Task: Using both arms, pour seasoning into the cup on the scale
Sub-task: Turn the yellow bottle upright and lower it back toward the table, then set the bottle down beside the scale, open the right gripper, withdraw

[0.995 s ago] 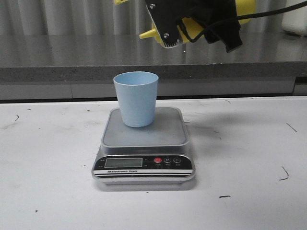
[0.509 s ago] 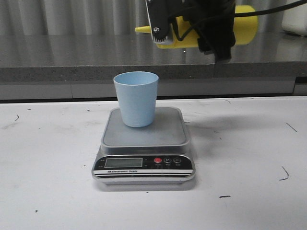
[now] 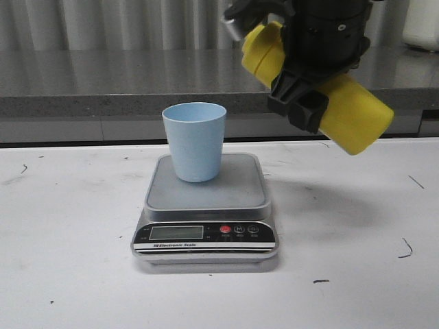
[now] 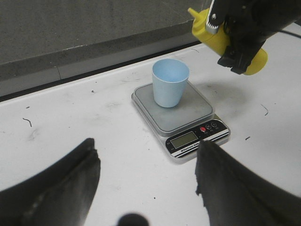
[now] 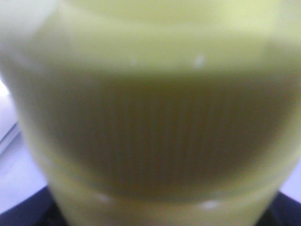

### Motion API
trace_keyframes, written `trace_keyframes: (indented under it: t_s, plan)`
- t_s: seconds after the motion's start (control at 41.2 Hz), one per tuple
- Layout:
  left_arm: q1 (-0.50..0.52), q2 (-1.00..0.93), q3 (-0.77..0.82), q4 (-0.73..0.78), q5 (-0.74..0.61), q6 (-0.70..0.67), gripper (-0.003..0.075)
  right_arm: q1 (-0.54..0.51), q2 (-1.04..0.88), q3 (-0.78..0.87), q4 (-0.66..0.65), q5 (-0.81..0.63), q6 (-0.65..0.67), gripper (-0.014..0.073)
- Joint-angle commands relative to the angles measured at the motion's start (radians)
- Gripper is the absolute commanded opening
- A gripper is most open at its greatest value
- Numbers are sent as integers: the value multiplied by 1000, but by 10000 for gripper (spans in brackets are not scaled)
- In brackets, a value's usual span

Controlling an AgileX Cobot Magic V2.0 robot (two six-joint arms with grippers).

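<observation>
The pale blue cup (image 3: 195, 140) stands upright on the grey platform of the scale (image 3: 226, 195), also seen in the left wrist view as cup (image 4: 170, 88) on scale (image 4: 188, 120). My right gripper (image 3: 312, 79) is shut on the yellow seasoning bottle (image 3: 353, 116), held in the air to the right of the cup and above it. The bottle is tilted, base down to the right, nozzle (image 4: 192, 10) up and away from the cup. In the right wrist view the bottle (image 5: 150, 113) fills the picture, blurred. My left gripper (image 4: 146, 183) is open over bare table in front of the scale.
The white table (image 3: 75, 260) carries small dark marks. A grey stone ledge (image 3: 103, 82) runs behind it under a ribbed wall. A white object (image 3: 422, 24) stands on the ledge at the far right.
The bottle has swung from lying level with its nozzle pointing left to nozzle-up, its base dropping down to the right. The right gripper turned with it. Cup and scale have not moved.
</observation>
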Motion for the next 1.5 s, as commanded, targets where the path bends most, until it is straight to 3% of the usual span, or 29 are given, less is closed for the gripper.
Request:
trace_keyframes:
  t_s: [0.0,0.218,0.728,1.189,1.48]
  plan:
    - [3,10,-25,-11,-74,2,439,-32,-109,-17,20,-94,74,260]
    - [3,10,-25,-11,-74,2,439,-81,-237,200,66,-458,204,260]
    - [3,10,-25,-11,-74,2,439,-343,-247,641,89,-1314,189,260]
    - [3,10,-25,-11,-74,2,439,-359,-60,664,255,-1624,13,262]
    - [3,10,-25,-11,-74,2,439,-359,40,663,262,-1788,-53,262]
